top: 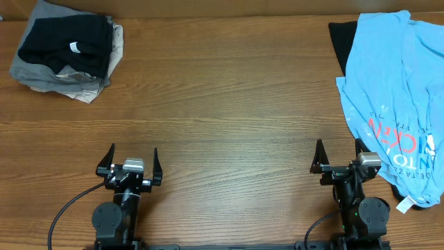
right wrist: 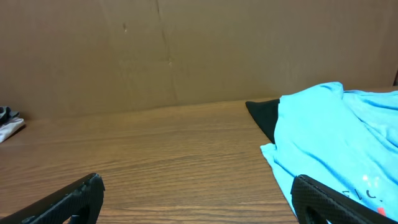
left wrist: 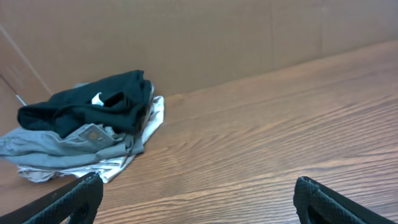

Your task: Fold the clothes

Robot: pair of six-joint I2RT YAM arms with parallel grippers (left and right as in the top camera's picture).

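The right claw (top: 338,147) and the left claw (top: 133,154) both stand wide open and empty at the near edge of the table (top: 229,104). The right is just beside the light blue T-shirt (top: 395,90), the left well apart from it. No fold is begun, I judge. The next move calls for drawing the T-shirt onto bare wood and spreading it flat. It lies rumpled, red and white lettering showing, over a black garment (top: 341,38) peeking out at its far corner. Farthest from it sits a stacked pile of clothes (top: 66,52).

Garment pile (top: 66,59) far left on table (top: 222,104); T-shirt (top: 395,90) far right, overlying second garment (top: 341,42).
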